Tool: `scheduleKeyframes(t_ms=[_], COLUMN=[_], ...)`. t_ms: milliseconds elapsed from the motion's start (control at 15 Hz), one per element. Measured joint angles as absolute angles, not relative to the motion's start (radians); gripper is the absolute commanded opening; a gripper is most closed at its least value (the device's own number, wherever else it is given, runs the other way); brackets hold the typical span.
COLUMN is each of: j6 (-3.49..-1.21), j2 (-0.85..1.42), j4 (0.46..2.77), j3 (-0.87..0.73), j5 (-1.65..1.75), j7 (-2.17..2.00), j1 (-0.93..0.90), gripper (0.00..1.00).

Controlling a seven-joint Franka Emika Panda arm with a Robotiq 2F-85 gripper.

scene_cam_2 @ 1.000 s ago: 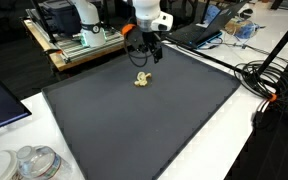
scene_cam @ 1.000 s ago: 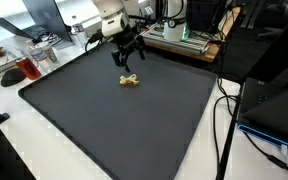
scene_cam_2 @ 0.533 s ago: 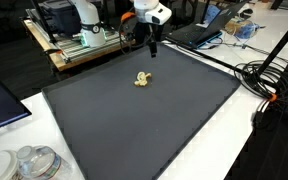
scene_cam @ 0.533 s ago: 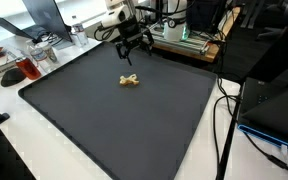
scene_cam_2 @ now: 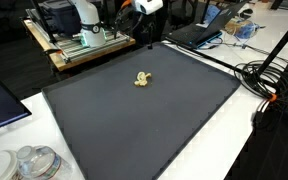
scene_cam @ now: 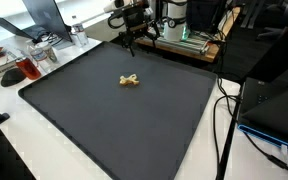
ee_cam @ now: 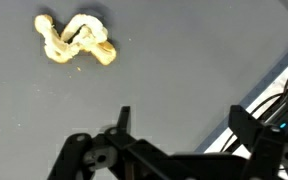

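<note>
One small tan knot (ee_cam: 76, 42) on the mat (ee_cam: 194, 70) looks light and soft, best pinched across its middle; my fingers (ee_cam: 123, 120) hang wide, empty.

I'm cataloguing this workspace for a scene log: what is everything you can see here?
twisted piece: one, pale tan, lying on the mat toward its far side
mat: one, dark grey, covering most of the table
table: one, white, showing around the mat
cables: several, black, on the table beside the mat
clear tubs: a few, transparent, near table corner
laptop: one, dark, beyond the mat
arm: one, white, above the mat's far edge
pincer: one, black, open, empty, apart from the twisted piece
</note>
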State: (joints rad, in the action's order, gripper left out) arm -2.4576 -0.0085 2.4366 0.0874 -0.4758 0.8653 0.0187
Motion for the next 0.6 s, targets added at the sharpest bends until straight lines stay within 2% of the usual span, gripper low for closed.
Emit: scheduleKeyframes(t_ms=[333,600], j6=[-2.597,-2.616], j2=[-0.044,-0.047], j4=[2.518,2.542], j3=[0.077,0.04], j5=[-0.291,-0.044], j7=[0.517,0.202], j1=[0.013,0.026], gripper=[1.0,1.0])
